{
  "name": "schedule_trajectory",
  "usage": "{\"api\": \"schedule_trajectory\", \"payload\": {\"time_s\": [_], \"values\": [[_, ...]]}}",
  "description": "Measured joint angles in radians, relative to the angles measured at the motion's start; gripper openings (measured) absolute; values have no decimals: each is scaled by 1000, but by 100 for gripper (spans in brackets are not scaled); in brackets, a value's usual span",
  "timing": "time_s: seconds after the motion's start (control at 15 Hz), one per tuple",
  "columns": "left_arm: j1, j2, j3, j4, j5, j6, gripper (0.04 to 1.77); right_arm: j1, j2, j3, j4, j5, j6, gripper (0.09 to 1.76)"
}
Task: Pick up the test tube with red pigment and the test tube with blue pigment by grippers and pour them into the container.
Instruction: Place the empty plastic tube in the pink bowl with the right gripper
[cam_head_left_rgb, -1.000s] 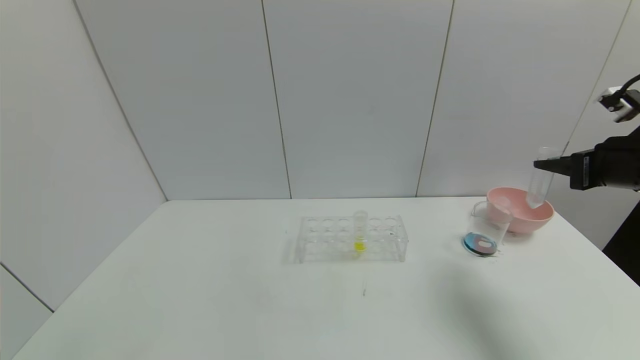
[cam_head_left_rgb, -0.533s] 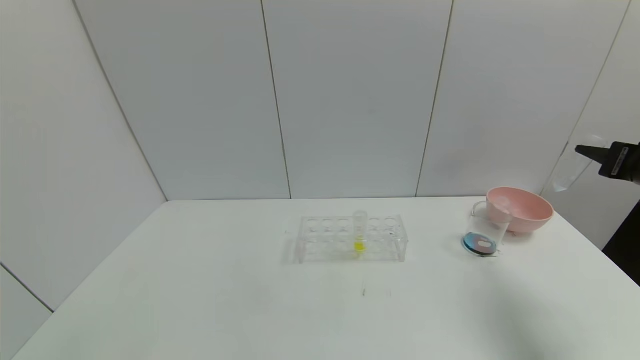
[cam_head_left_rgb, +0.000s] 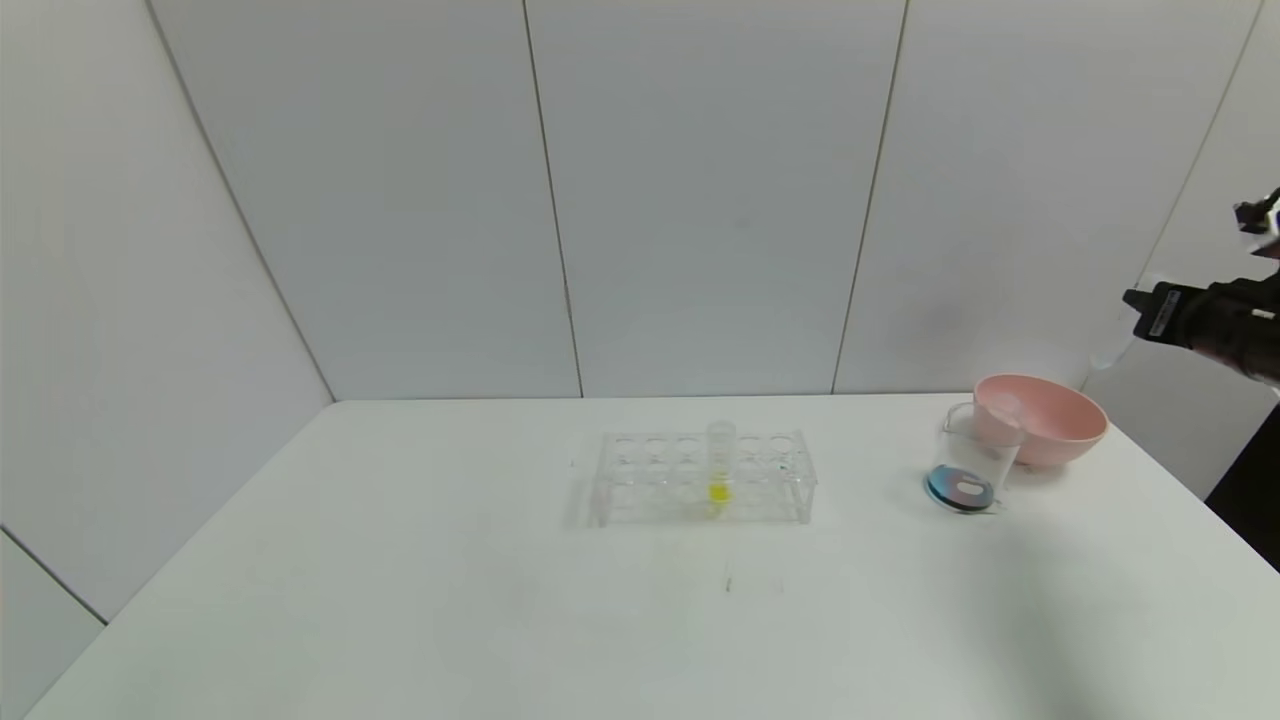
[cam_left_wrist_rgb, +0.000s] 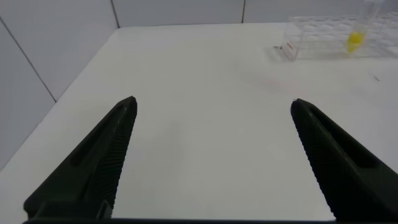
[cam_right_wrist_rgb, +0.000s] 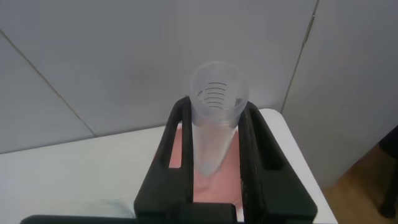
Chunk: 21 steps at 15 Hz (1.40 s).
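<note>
You won't find much to read here. The empty test tube (cam_right_wrist_rgb: 216, 118) clamped in the right gripper (cam_right_wrist_rgb: 217, 155) carries a short ladder of dark graduation lines near its mouth, but no figures beside them can be made out. In the head view, a small white label (cam_head_left_rgb: 1160, 313) sits on the right gripper's black body; its print is too small to read. Nothing legible shows on the tube rack (cam_head_left_rgb: 703, 478), the container (cam_head_left_rgb: 975, 458) or the pink bowl (cam_head_left_rgb: 1050, 420).
</note>
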Motion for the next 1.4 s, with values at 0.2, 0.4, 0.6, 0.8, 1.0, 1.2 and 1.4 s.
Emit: {"api": "schedule_trajectory", "payload": {"time_s": [0.2, 0.4, 0.6, 0.8, 1.0, 1.2, 1.4], "values": [[0, 0, 0, 0, 0, 0, 176, 20, 94, -34, -27, -15, -2, 49], [0, 0, 0, 0, 0, 0, 176, 26, 153, -51, -35, -16, -4, 49], [0, 0, 0, 0, 0, 0, 176, 26, 175, -55, -43, -15, -10, 49], [0, 0, 0, 0, 0, 0, 176, 23, 186, -55, -51, -15, -24, 68], [0, 0, 0, 0, 0, 0, 176, 18, 195, -54, -61, -14, -23, 101], [0, 0, 0, 0, 0, 0, 176, 20, 201, -55, -75, -11, -23, 123], [0, 0, 0, 0, 0, 0, 176, 53, 186, -52, -75, -13, -21, 139]]}}
